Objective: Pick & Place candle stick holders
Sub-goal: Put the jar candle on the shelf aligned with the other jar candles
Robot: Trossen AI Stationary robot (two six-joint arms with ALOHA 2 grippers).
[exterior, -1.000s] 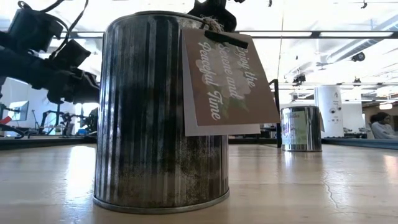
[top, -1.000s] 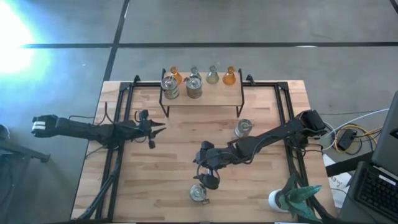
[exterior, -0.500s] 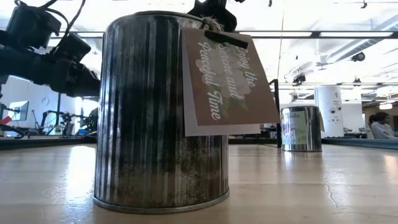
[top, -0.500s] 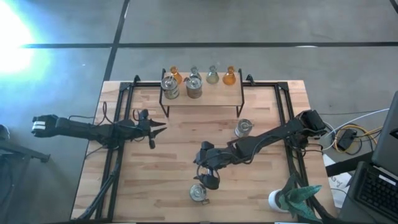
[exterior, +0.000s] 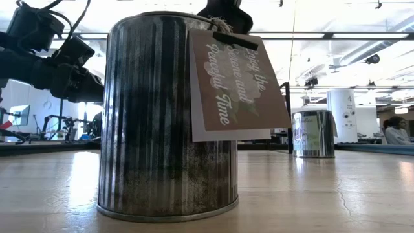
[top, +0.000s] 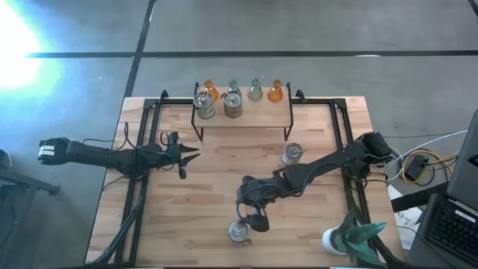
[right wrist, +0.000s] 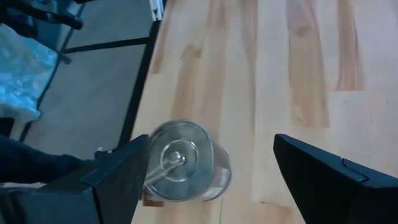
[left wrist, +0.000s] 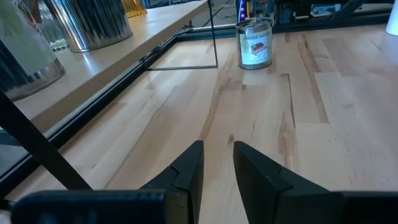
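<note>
Several candle stick holders stand on a raised wooden shelf at the far side: two silvery jars and small amber and pale green bulbs. Another silvery jar stands on the table right of centre. A further jar with a paper tag stands by the near edge. My right gripper hovers open over it; in the right wrist view the jar lies between the wide-spread fingers, close to one finger. My left gripper waits at the table's left, narrowly open with nothing in it.
A teal spiky object on a white base stands at the near right corner. Black metal frame rails run along both sides of the table. Bare wood lies between the shelf and the near jar.
My right gripper has tipped farther down and edged toward the near edge, closer over the tagged jar, staying open. The jar has not moved.
</note>
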